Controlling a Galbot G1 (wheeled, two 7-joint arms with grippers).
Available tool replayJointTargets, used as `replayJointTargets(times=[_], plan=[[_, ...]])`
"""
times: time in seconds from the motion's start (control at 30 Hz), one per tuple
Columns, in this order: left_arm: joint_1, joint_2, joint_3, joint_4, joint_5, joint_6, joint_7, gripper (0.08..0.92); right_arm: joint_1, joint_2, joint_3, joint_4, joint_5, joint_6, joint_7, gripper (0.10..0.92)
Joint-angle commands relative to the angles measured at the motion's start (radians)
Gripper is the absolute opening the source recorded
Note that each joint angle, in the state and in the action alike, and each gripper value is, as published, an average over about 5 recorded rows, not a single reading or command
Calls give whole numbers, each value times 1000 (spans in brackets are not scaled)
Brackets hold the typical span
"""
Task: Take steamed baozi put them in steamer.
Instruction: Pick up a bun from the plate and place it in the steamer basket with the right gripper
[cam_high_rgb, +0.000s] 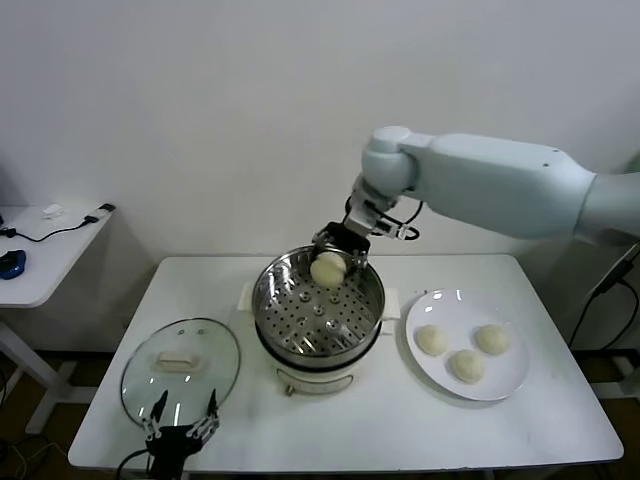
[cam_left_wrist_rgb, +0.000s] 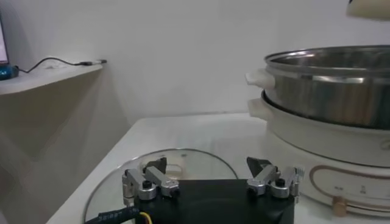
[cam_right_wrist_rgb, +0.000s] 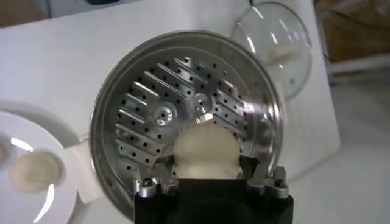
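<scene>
The right gripper, clamping one round cream-white dough bun, hangs apparently directly above the shiny perforated steel steamer basket; left gripper idles, jaws spread.

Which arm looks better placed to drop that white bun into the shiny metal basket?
The right. Its gripper already holds a cream-white round bun over the shiny perforated steel steamer basket. The left gripper hangs open by the round glass lid, at the table's near edge.
</scene>
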Motion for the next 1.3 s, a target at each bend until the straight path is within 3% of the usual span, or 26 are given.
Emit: replayJointTargets(times=[0.03,0.8,1.03,1.3], plan=[[1,1,2,-2,1,-1,0,823,-95,92,-7,-146,-159,162,19,718],[-22,8,-3,28,0,-8,-4,823,-252,245,115,-548,-264,244,97,719],[-23,6,-1,24,0,-8,-3,823,-240,245,108,-529,-227,259,77,795],[-20,2,7,13,6,-7,-1,823,-99,140,57,-361,-45,256,29,823]])
